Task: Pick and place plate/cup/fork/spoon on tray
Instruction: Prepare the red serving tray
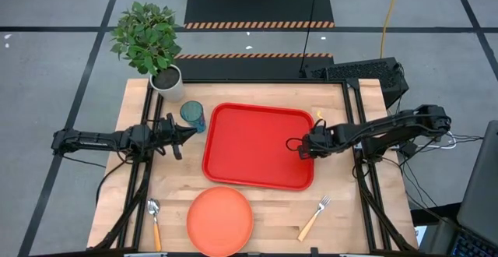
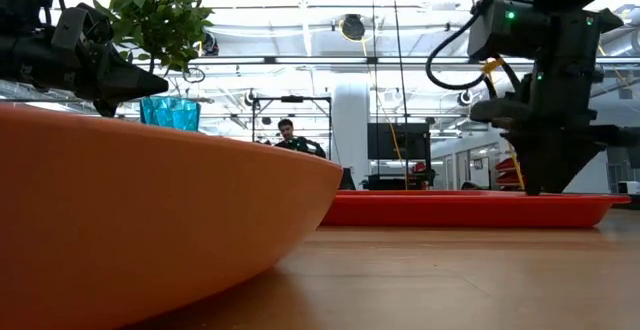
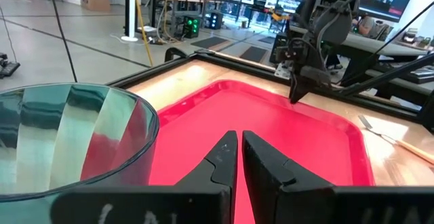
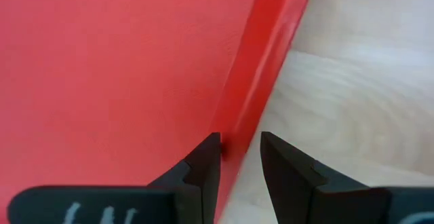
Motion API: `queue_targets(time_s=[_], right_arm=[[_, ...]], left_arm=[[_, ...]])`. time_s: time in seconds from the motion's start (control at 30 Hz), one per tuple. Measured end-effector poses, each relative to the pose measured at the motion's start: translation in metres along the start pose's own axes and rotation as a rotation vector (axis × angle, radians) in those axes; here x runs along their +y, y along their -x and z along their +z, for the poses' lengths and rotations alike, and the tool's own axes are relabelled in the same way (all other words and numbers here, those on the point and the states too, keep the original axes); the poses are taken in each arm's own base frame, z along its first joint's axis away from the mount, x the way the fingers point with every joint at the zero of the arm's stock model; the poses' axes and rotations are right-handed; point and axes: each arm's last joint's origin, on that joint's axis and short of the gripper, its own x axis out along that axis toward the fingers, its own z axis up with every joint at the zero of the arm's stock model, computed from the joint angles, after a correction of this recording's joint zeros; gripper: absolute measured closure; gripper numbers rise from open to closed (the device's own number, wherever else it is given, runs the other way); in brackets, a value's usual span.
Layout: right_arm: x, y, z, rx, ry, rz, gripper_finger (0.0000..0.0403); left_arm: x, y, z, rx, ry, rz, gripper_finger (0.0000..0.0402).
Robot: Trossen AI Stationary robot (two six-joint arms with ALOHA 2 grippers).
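The right gripper (image 1: 304,149) stands at the right rim of the red tray (image 1: 257,124), and in the right wrist view its two fingers (image 4: 203,159) sit astride that rim, one on the inside and one on the outside, closed on the raised edge (I judge that the arm is steadying or shifting the tray, not picking a dish). The left gripper (image 1: 184,136) is near the teal cup (image 1: 193,116), just beside it and not around it; its fingers (image 3: 224,159) are almost together and hold nothing. The cup stands off the tray near its far left corner, next to the potted plant (image 1: 148,39). The salmon plate (image 1: 220,220) lies on the table in front of the tray, the spoon (image 1: 154,220) to its left and the fork (image 1: 314,217) to its right; nothing is on the tray yet. To do this step well, the right arm should keep the pinch firm and move slowly, so the rim does not slip. The left fingers must open before they go around the cup.
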Motion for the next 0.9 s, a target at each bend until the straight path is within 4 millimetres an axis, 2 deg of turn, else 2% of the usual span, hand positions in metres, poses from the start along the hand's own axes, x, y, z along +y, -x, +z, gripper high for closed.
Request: queue_targets(time_s=[0.27, 0.5, 0.9], right_arm=[[-0.010, -0.012, -0.002, 0.012, -0.014, 0.004, 0.0310], [-0.012, -0.012, 0.002, 0.023, 0.045, -0.008, 0.0365], [-0.014, -0.013, 0.007, 0.022, 0.054, -0.014, 0.0342]], left_arm=[[0.000, -0.001, -0.002, 0.020, -0.014, 0.004, 0.0376], [0.000, -0.003, -0.005, 0.055, -0.026, 0.011, 0.0376], [0.000, -0.004, -0.005, 0.050, -0.008, 0.011, 0.0376]])
